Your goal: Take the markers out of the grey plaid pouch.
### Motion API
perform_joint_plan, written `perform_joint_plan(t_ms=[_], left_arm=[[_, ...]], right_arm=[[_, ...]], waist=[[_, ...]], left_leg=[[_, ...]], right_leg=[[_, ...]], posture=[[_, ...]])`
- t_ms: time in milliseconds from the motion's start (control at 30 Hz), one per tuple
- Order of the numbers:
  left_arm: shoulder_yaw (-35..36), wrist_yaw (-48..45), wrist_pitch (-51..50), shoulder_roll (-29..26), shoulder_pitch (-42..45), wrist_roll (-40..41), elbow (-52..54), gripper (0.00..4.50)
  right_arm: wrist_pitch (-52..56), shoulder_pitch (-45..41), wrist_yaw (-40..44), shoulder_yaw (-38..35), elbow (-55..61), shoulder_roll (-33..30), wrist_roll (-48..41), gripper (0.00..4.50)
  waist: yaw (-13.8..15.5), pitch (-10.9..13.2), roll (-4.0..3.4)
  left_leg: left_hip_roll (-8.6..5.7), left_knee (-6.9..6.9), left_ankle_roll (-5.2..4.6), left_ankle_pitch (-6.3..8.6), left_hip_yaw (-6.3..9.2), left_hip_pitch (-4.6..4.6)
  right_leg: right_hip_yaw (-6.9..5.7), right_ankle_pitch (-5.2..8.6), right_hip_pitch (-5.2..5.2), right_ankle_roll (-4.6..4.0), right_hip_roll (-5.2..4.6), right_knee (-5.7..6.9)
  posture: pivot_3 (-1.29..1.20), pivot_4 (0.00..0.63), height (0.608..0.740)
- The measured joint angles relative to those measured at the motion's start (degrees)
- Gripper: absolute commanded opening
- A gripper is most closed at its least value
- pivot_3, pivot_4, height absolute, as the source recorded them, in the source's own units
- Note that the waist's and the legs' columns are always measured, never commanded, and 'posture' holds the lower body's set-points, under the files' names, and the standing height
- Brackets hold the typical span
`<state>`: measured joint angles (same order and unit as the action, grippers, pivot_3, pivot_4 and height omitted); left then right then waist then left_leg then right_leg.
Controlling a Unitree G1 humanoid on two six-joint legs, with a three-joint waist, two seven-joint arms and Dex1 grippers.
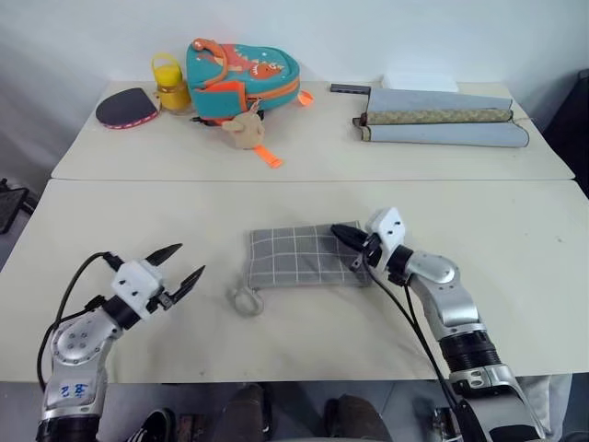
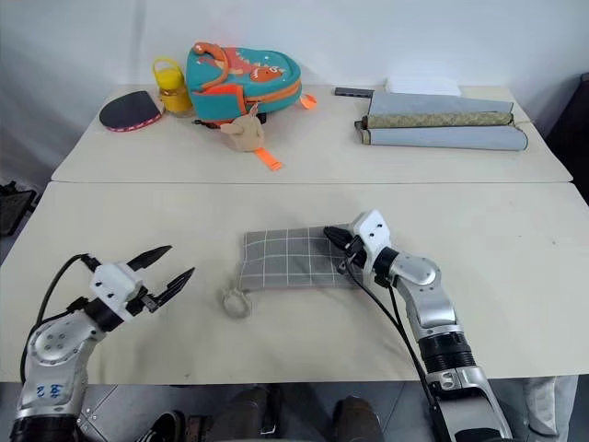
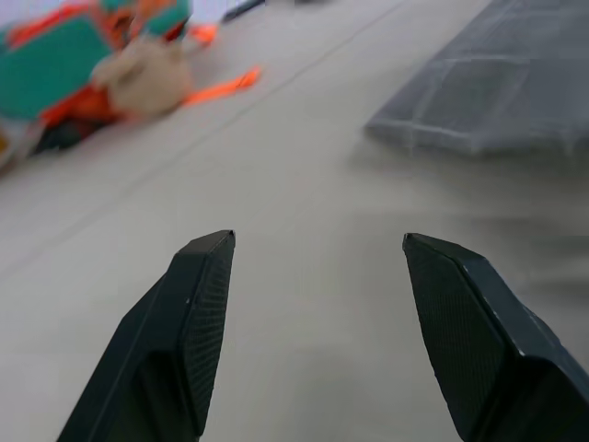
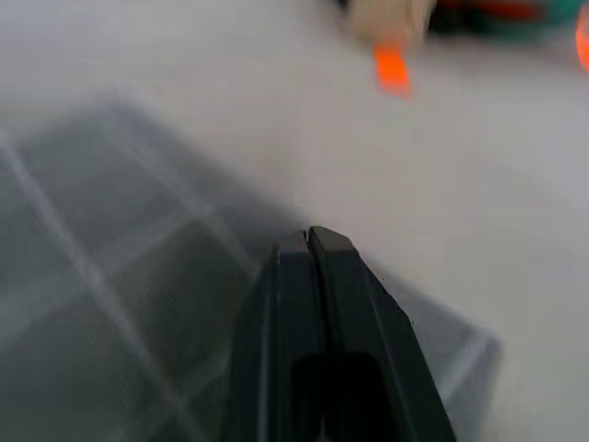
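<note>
Head view: the flat grey plaid fabric pouch lies mid-table, ring pull toward my left. My right gripper rests closed over its right end; whether it pinches fabric is unclear. My left gripper hovers open, near the pull.

Left wrist view: pouch ahead, jaws spread.

Right wrist view: fingers together over plaid. No markers visible; opening the zipper comes next.

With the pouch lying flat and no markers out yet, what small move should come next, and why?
Probably bring the left end effector across to the ring-pull end of the grey plaid pouch. Its fingers stand open over bare table, apart from the pouch, while the right end effector sits shut at the pouch's far end. With that end seemingly pinned, the open hand looks free to work the ring pull.
</note>
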<state>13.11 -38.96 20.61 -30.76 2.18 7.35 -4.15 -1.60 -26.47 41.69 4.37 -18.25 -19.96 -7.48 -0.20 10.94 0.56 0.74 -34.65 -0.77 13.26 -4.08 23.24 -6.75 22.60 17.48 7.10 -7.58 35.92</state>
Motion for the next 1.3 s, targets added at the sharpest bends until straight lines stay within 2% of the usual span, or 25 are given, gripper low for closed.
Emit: perform_joint_plan(t_ms=[267, 433, 567, 667, 933, 1300], left_arm=[[-8.64, 1.92, 13.31, -0.62, 9.78, -9.97, -12.23, 3.12], [-13.71, 4.31, 19.67, 0.46, 13.31, -15.01, -16.08, 3.12], [-15.06, 6.88, 21.78, 0.67, 14.6, -17.29, -17.27, 3.12], [-15.73, 6.8, 21.79, 0.65, 15.06, -16.74, -18.06, 2.54], [-15.83, 7.65, 21.91, 0.59, 16.11, -14.69, -18.06, 0.05], [-16.04, 7.9, 20.68, 0.54, 15.06, -14.27, -16.21, 0.05]], right_arm=[[-2.31, -1.43, 0.27, -0.2, -2.41, -0.32, 0.64, 0.04], [-2.34, -1.48, 0.26, -0.26, -2.47, -0.32, 0.63, 0.04], [-2.32, -1.3, 0.22, -0.3, -2.13, -0.32, 0.53, 0.04], [-2.31, -0.94, 0.2, -0.31, -1.72, -0.32, 0.47, 0.0], [-2.29, -0.3, 0.2, -0.35, -1.44, -0.32, 0.32, 0.0], [-2.74, -0.3, 0.59, -0.32, -1.38, -0.38, 0.58, 0.0]], waist=[[-0.06, -0.01, 0.02], [-0.04, -0.01, 0.02], [-0.04, -0.01, 0.03], [-0.05, -0.01, 0.02], [0.03, -0.02, 0.02], [0.03, -0.03, 0.02]], left_leg=[[0.04, -0.01, -0.01, -0.01, -0.04, -0.02], [0.04, -0.02, -0.02, -0.01, -0.04, -0.02], [0.04, -0.03, -0.02, -0.01, -0.04, -0.02], [0.04, -0.04, -0.02, -0.01, -0.04, -0.02], [0.03, -0.09, -0.03, -0.02, -0.04, -0.02], [0.02, -0.11, -0.03, -0.02, -0.04, -0.03]], right_leg=[[-0.1, 0.0, -0.02, 0.0, 0.03, 0.12], [-0.11, 0.0, -0.04, 0.0, 0.03, 0.15], [-0.12, 0.0, -0.04, 0.0, 0.03, 0.16], [-0.12, 0.0, -0.05, 0.0, 0.03, 0.16], [-0.13, 0.0, -0.08, 0.01, 0.01, 0.17], [-0.12, 0.0, -0.09, 0.01, 0.02, 0.17]], posture=[[0.0, 0.15, 0.74], [0.0, 0.15, 0.74], [0.0, 0.15, 0.74], [0.0, 0.15, 0.74], [0.0, 0.15, 0.74], [0.0, 0.15, 0.74]])
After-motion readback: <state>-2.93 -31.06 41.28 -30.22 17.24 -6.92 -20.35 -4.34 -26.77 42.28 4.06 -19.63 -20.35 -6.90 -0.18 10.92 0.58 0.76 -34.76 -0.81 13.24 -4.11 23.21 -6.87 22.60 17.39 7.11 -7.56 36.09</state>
